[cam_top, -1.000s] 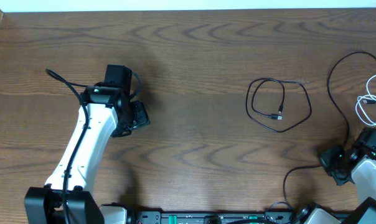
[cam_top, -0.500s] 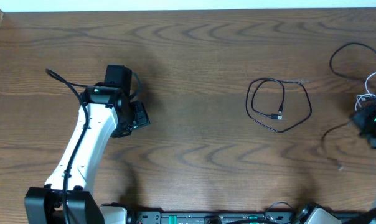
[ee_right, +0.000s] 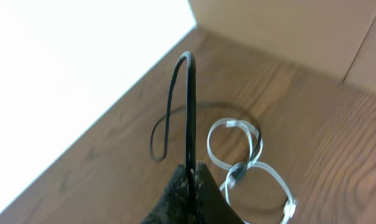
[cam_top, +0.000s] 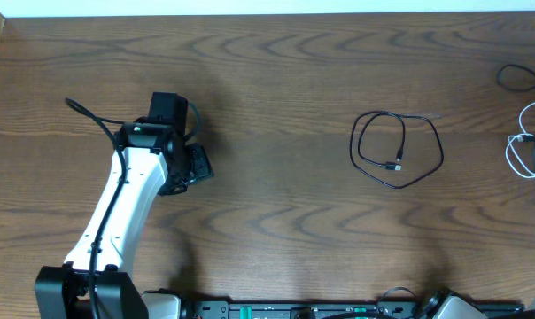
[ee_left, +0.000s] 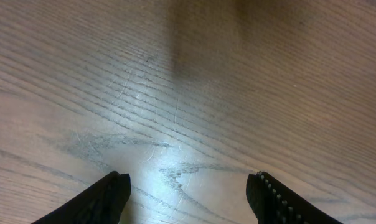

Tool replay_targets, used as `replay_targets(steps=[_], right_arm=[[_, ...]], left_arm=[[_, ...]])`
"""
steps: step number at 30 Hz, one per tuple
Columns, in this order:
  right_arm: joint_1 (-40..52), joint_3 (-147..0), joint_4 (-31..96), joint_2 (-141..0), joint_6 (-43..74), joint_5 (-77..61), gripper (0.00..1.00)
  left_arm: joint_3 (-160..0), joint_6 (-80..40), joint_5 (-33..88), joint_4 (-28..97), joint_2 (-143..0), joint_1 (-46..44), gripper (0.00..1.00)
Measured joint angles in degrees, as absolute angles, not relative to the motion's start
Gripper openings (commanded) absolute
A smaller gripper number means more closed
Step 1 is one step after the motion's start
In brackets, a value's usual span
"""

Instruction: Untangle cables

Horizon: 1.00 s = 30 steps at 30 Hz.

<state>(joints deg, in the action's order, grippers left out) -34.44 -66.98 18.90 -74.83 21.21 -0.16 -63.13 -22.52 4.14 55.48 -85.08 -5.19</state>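
A black cable (cam_top: 398, 149) lies coiled alone on the wooden table right of centre. A white cable (cam_top: 526, 146) lies looped at the right edge, with part of another black cable (cam_top: 518, 78) above it. My right gripper (ee_right: 189, 169) is out of the overhead view. In the right wrist view it is shut on that black cable (ee_right: 188, 99), which rises from the fingertips and loops back down to the table, beside the white cable (ee_right: 247, 163). My left gripper (cam_top: 195, 167) is open and empty over bare wood in the left wrist view (ee_left: 188, 186), far from all cables.
The left arm (cam_top: 121, 208) runs from the front left edge toward the table's middle left. A white wall or board (ee_right: 63, 56) and a cardboard-coloured panel (ee_right: 287, 31) border the table's far right corner.
My right gripper has gone from the lower right up and out past the right edge, pulling the black cable with it. Its large loop has shrunk toward the top right corner. The left arm is still.
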Motion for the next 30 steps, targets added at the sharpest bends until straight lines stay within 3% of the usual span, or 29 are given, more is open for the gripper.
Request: replay_targets(steps=[17,18,19,22,24,30], right_arm=[[-36.34,-67.07,1.56,-92.47,20.29,4.05,0.03],[-36.71,-67.18,1.67,-93.82,20.27,3.38,0.11],[-37.10,-67.26,1.85,-95.22,20.36,2.70,0.33],[-38.06,-67.37,2.48,-98.70,19.94,1.26,0.79],[-38.26,-67.37,2.79,-99.72,19.11,0.43,0.97],[-38.30,-67.55,3.40,-98.96,16.88,-7.01,0.99]], left_arm=[[-63.13,-22.52,4.16,55.48,-85.08,-5.19,0.65],[-63.13,-22.52,4.14,55.51,-85.08,-5.19,0.65],[-63.13,-22.52,4.14,55.48,-85.08,-5.19,0.65],[-63.13,-22.52,4.14,55.48,-85.08,-5.19,0.65],[-63.13,-22.52,4.16,55.51,-85.08,-5.19,0.65],[-63.13,-22.52,4.14,55.48,-85.08,-5.19,0.65]])
